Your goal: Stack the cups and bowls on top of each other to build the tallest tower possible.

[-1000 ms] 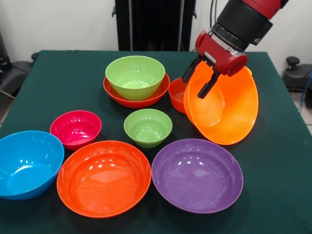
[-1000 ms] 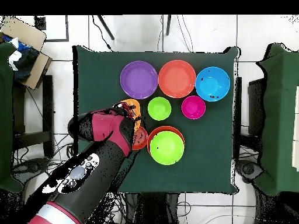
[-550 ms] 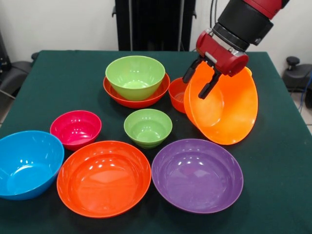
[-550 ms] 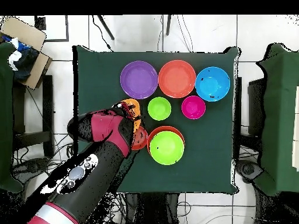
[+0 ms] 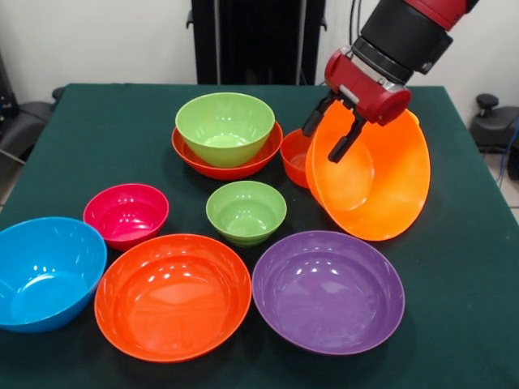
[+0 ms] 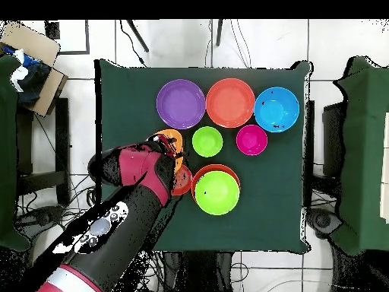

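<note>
At the upper right of the front view, the gripper (image 5: 332, 134) pinches the upper rim of the large orange bowl (image 5: 377, 186), one finger on each side of the wall, the bowl hanging tilted steeply below it, beside the small red-orange bowl (image 5: 295, 157).

I'm seeing all bowls (image 5: 328, 290) looking like smooth glossy plastic, w/ light spots shining inside the purple, big red-orange (image 5: 172, 296) & blue (image 5: 45, 271) ones. Table (image 5: 97, 146) is wearing matt dark green cloth. Hand (image 5: 331, 136) casing is looking like hard red plastic, semi-gloss.
</note>
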Robot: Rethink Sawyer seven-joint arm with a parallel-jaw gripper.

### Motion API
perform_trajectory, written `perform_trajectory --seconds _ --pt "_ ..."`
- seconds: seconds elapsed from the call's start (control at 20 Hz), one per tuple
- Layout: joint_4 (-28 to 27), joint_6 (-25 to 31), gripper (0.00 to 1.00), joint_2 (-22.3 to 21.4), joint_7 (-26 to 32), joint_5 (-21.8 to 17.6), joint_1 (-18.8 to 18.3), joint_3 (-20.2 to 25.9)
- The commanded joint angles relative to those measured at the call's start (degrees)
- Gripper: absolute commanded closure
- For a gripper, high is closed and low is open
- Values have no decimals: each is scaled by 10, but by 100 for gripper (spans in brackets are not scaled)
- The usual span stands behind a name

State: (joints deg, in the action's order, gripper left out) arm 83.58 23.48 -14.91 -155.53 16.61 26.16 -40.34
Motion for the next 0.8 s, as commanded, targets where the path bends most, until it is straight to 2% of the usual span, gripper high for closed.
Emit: perform_trajectory --seconds 0.05,0.8 --pt "55 -8 0 -5 -64 -3 0 67" --pt "71 -16 0 -16 -49 -10 -6 69"
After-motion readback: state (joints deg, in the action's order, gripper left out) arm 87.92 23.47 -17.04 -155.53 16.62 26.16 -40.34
